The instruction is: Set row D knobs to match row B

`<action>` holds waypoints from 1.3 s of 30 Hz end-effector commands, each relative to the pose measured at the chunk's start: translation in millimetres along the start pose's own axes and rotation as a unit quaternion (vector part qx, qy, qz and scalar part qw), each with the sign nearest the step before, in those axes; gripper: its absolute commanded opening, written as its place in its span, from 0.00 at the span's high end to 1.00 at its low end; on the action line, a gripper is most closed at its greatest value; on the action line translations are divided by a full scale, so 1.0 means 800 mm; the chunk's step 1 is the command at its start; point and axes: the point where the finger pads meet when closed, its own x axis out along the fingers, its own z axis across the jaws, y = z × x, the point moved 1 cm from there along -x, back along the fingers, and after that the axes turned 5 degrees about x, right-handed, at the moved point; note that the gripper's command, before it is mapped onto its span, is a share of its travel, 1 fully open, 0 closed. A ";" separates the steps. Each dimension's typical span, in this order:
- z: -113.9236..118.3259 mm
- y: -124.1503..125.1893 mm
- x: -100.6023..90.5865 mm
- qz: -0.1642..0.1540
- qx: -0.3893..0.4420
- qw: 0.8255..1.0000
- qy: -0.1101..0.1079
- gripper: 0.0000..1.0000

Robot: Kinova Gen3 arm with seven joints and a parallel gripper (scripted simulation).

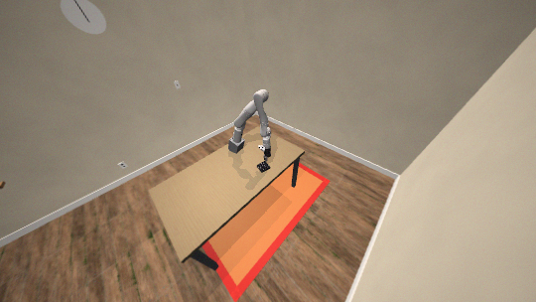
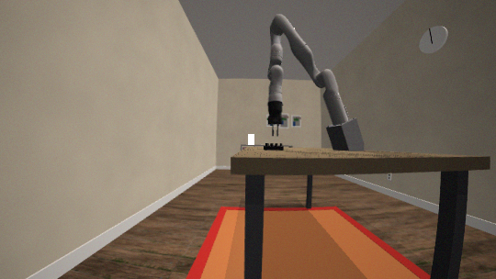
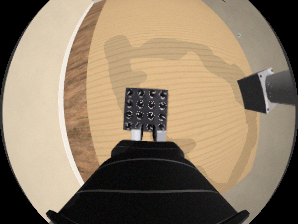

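Observation:
The knob box (image 1: 263, 167) is a small black box with a four-by-four grid of knobs. It stands on the wooden table near the far right end. It also shows in the exterior view (image 2: 273, 147) and in the wrist view (image 3: 148, 110). The knobs' white lines and marks are too small to read. My gripper (image 2: 275, 134) hangs pointing straight down, a short way above the box and clear of it. In the wrist view the two fingertips stand partly closed with a gap, over the near edge of the box, and nothing is between them.
The arm's grey base (image 1: 236, 145) stands on the table behind the box; it also shows in the wrist view (image 3: 262, 91). The table's edge runs close beside the box, left of it in the wrist view (image 3: 93, 96). A red and orange mat (image 1: 263, 224) lies on the floor.

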 end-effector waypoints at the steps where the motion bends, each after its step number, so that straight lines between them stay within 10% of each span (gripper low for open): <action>1: 0.005 0.002 0.008 0.001 0.006 1.000 -0.003 0.54; 39: 0.008 -0.001 0.044 -0.003 0.006 1.000 -0.004 0.54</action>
